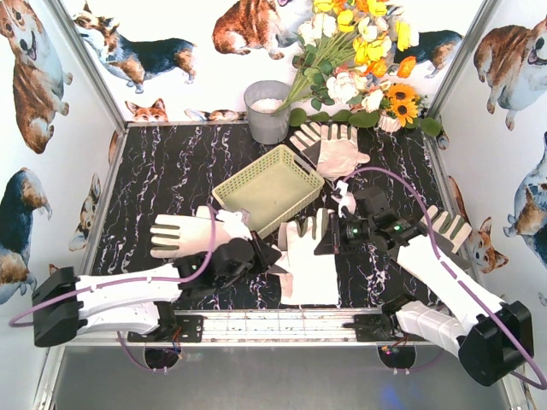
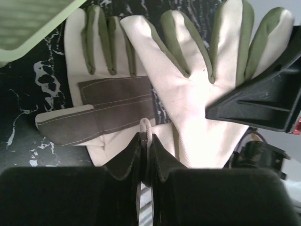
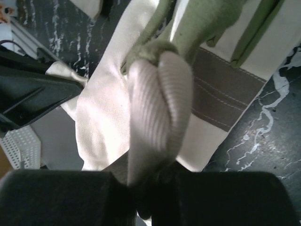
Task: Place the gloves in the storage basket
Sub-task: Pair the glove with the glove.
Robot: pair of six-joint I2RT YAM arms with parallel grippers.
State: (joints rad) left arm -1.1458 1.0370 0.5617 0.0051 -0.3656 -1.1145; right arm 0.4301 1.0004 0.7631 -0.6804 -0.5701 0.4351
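- The storage basket (image 1: 269, 190) sits at an angle near the middle of the dark marbled tabletop (image 1: 171, 171).
- A pair of gloves (image 1: 308, 260) lies on the tabletop just nearer than the basket, between the two arms. One glove overlaps the other, and their fingers point toward the basket.
- In the left wrist view, one glove of the pair shows a grey palm patch (image 2: 115, 101). The other is plain cream with green between its fingers.
- The left end effector (image 2: 146, 141) is pressed together on a thin fold of cream fabric at the pair's edge.
- The right end effector (image 1: 332, 232) pinches a bunched, ribbed fold (image 3: 160, 94) at the finger end of the pair.
- A left glove (image 1: 192, 232) lies flat beside the basket's near-left corner, its cuff under the left arm.
- A far glove (image 1: 332, 149) rests beyond the basket, close to the flowers (image 1: 359, 60).
- A right glove (image 1: 450, 226) pokes out from under the right arm.
- A grey bucket (image 1: 267, 109) stands at the back of the tabletop.
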